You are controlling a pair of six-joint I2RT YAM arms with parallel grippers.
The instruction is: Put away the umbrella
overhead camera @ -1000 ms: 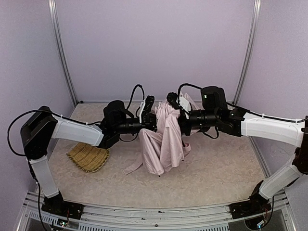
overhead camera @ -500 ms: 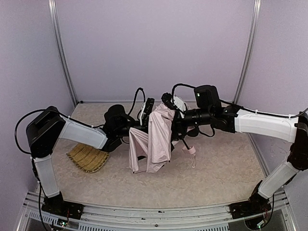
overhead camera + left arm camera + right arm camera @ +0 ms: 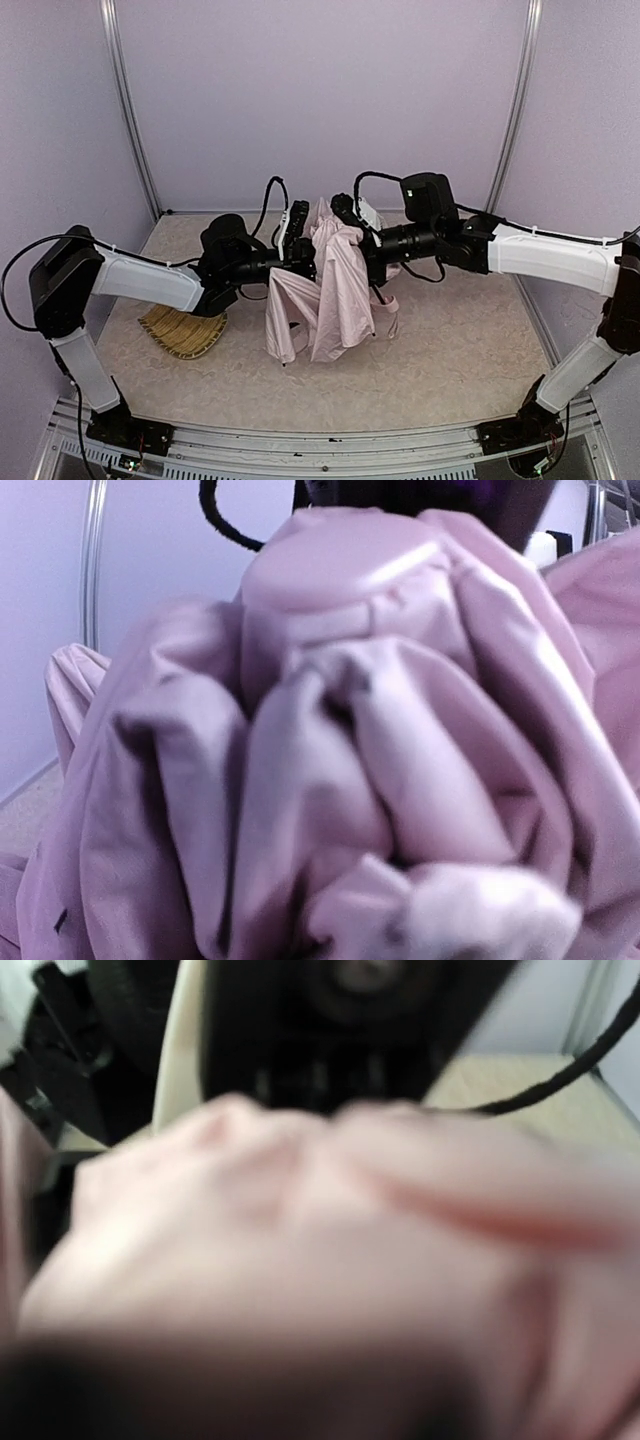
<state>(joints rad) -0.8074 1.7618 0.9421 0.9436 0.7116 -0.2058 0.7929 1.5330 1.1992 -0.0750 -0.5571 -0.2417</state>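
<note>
Closer together now, both arms hoist the umbrella, canopy drooping below them; left gripper clamps fabric, right gripper is closed on it too, before bundling

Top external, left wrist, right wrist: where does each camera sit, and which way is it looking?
Top external: above and behind the arms, looking down on the table; both arms show, left gripper and right gripper, umbrella between them.
Left wrist: on the left arm, facing the umbrella's folds close up; own fingers hidden.
Right wrist: on the right arm, facing blurred pink fabric, dark machinery beyond; own fingers hidden.
Shared: all three see the umbrella.
</note>
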